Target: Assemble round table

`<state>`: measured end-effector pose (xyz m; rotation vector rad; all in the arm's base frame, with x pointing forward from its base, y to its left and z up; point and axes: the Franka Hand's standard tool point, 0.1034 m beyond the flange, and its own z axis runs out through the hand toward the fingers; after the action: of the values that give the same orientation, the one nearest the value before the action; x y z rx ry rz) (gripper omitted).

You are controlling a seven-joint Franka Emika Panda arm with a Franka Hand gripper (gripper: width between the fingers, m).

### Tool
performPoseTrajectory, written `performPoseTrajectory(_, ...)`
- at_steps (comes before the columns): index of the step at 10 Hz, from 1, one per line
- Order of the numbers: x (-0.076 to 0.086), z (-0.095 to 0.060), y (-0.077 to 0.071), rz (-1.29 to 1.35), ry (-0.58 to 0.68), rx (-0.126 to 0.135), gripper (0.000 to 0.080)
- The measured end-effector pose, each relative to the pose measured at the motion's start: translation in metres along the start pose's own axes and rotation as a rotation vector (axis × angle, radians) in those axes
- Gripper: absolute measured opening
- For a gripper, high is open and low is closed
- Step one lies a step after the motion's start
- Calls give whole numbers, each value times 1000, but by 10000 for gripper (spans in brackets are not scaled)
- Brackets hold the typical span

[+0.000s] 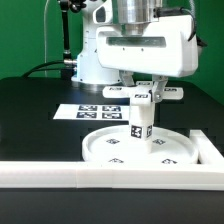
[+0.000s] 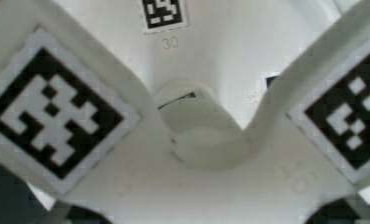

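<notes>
**Position of parts.** The disc [image 1: 105, 150] lies flat on the table, close against the border bars [image 1: 100, 176]. The post [image 1: 143, 126] stands upright on it, near its middle, with the long axis vertical. The cross [image 1: 172, 94] sits level at the top of the post, its arms reaching out to either side.

**Gripper.** The gripper [image 1: 149, 88] hangs straight down over the post, fingers at the hub of the cross. In the wrist view we see two tagged arms of the cross [image 2: 57, 105] spreading in a V close under the camera, and a dark fingertip at the bottom edge on each side. The jaws are clamped on the hub.

**Governing relation.** The cross is held between the jaws and in line with the post. We judge that hand, cross and post share one vertical axis, so any seating or turning must keep to that line. A sideways pull would tilt the post on the disc.

**Other.** The marker board [image 1: 95, 112] lies behind, well apart.
</notes>
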<state>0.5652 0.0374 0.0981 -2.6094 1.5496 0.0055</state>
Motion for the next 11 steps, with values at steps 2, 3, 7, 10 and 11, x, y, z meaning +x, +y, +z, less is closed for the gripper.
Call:
performPoseTrajectory(2,-1,0,-1,10,-1,1,558)
performPoseTrajectory(3,-1,0,-1,-2,-1,1,631)
performPoseTrajectory(7,-7,-26,-5,-107,-21,-3,646)
performPoseTrajectory(10,-8,-35,-7,-163,-22,5,649)
performPoseTrajectory(11,-8,-35,-7,-190,-22,5,649)
